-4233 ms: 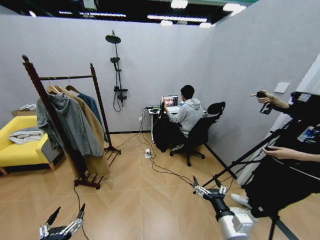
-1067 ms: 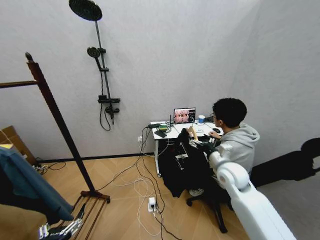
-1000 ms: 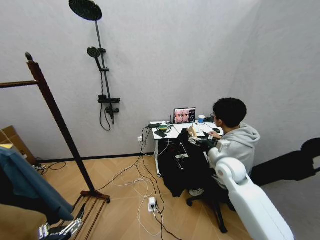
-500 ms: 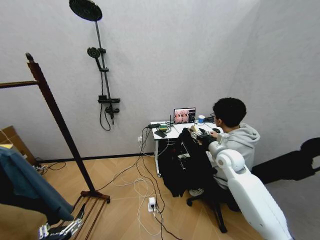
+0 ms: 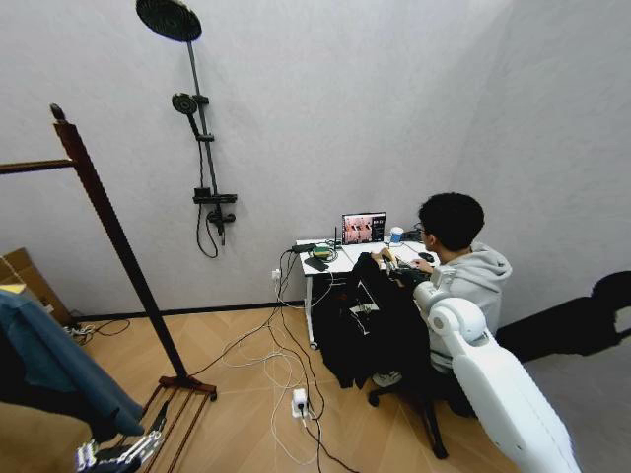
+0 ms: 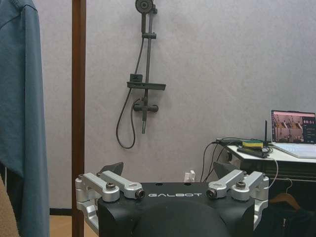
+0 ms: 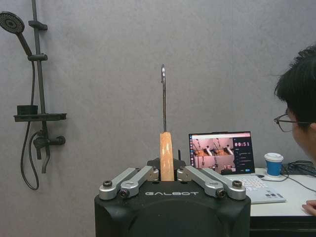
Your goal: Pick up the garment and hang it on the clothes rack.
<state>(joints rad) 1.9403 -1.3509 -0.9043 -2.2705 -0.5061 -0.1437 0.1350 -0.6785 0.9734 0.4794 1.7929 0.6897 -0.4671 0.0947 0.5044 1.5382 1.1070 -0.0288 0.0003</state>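
The garment (image 5: 363, 330) is a black thin top that hangs from a pale wooden hanger (image 7: 167, 153) with a metal hook (image 7: 163, 96) pointing up. My right gripper (image 7: 167, 172) is closing on the hanger's neck. In the head view it (image 5: 389, 261) holds the garment up in front of the desk, arm stretched forward. The clothes rack (image 5: 110, 232) stands to the left as a dark red-brown post with its bar (image 5: 28, 166) running out of view. My left gripper (image 5: 123, 450) stays low at the left, open (image 6: 168, 173), beside the rack post (image 6: 78, 98).
A teal-blue shirt (image 5: 54, 365) hangs on the rack at the lower left. A person sits at a white desk (image 5: 330, 261) with a laptop (image 5: 364, 228) right behind the held garment. Cables and a power strip (image 5: 299, 399) lie on the wooden floor. A shower fitting (image 5: 202, 148) is on the wall.
The view has turned and closed in since the oldest frame. In the last second my right gripper has been closing on the hanger, and the black garment has hardly moved.
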